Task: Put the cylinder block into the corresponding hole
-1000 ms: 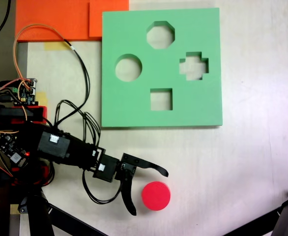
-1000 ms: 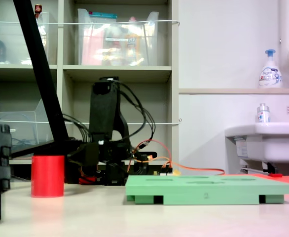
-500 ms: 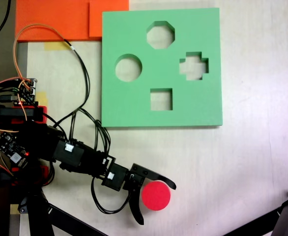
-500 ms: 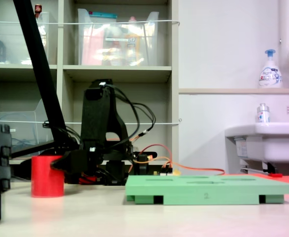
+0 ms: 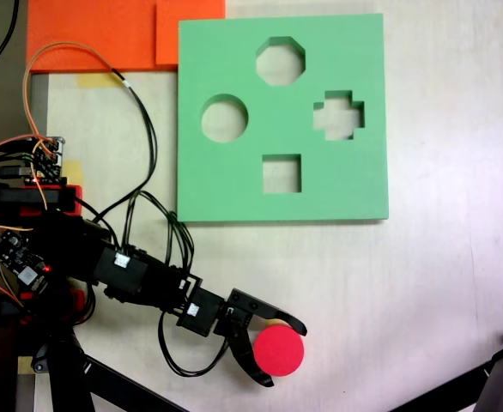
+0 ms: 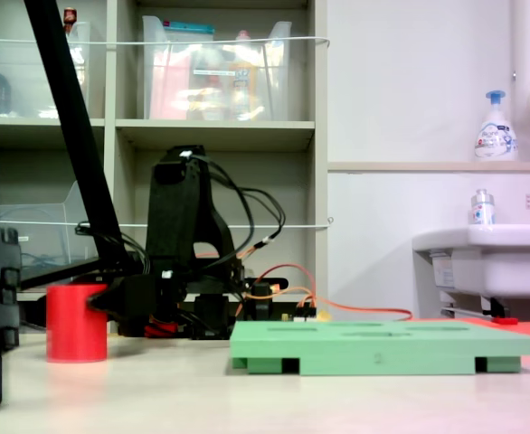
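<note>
The cylinder block (image 5: 279, 354) is a short red foam cylinder standing upright on the pale table near the first exterior view's bottom edge. In the second exterior view the cylinder block (image 6: 76, 323) stands at the left. My gripper (image 5: 286, 356) is shut on it, one black finger against its far side and the other against its near left side. In the second exterior view the gripper (image 6: 111, 303) sits low, right beside the cylinder. The corresponding hole (image 5: 225, 118) is the round cutout at the left of the green foam board (image 5: 234, 189), well away from the cylinder.
The board also has an octagonal cutout (image 5: 280, 61), a cross cutout (image 5: 338, 115) and a square cutout (image 5: 281, 173). Orange foam sheets (image 5: 97, 34) lie at the top left. Wires and a circuit board (image 5: 41, 163) crowd the left edge. A black stand leg (image 5: 492, 386) crosses the bottom right.
The arm reached out and down to the red cylinder, then the fingers closed around it. The cylinder shifted slightly toward the first exterior view's bottom edge.
</note>
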You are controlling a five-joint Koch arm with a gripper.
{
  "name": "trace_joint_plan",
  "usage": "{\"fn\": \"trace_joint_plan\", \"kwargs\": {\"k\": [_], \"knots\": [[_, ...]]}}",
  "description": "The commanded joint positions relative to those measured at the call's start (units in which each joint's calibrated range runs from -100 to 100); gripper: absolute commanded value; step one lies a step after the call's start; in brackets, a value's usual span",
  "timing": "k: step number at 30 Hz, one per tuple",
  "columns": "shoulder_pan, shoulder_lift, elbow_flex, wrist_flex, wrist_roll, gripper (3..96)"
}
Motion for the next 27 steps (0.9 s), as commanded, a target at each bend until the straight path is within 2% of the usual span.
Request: {"fn": "trace_joint_plan", "kwargs": {"k": [1,8,14,18,22,27], "knots": [[-0.1,-0.6,1.2,6.9,0.6,38.8],[0.3,-5.6,1.1,5.6,0.8,38.3],[2.5,-26.0,0.6,-5.9,0.8,38.3],[5.7,-43.8,0.6,-16.4,0.9,38.3],[11.4,-57.3,0.9,-25.3,0.9,38.3],[19.2,-62.7,-0.6,-28.4,0.9,38.4]]}}
